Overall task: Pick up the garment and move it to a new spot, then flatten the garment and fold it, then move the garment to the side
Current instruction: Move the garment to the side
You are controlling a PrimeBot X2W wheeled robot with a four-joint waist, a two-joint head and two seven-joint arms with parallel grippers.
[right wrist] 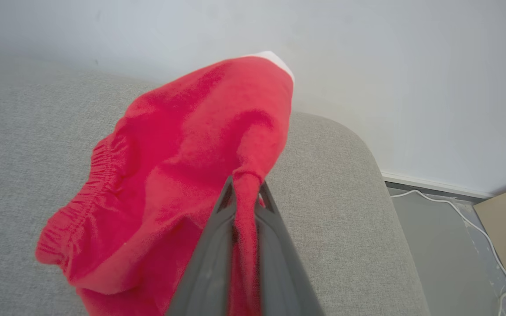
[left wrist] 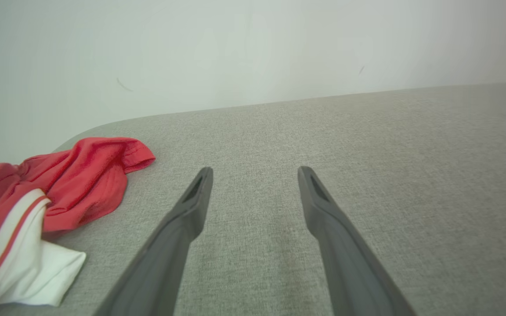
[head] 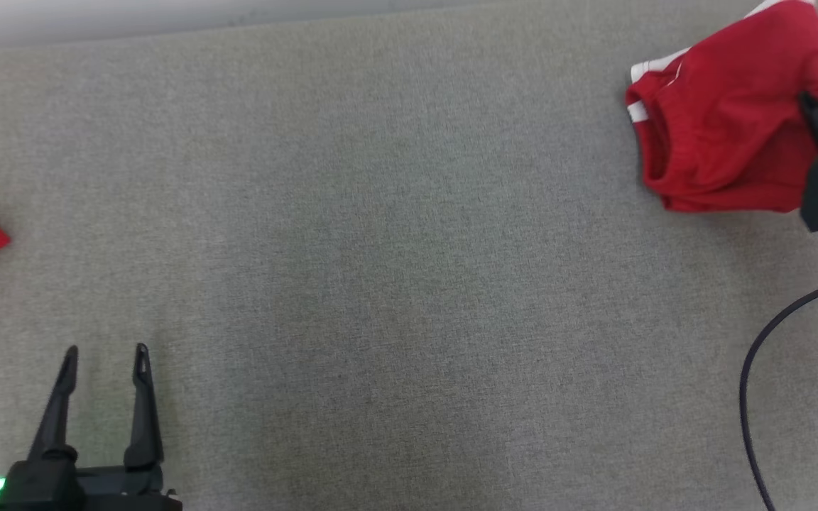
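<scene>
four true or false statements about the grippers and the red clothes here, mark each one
1. The right gripper is shut on a fold of the red garment. True.
2. The left gripper is clamped on cloth. False: it is open and holds nothing, above the grey surface.
3. A second red and white garment lies crumpled at the robot's left. True.
4. The clothes are on bare wood. False: the surface is grey fabric.
</scene>
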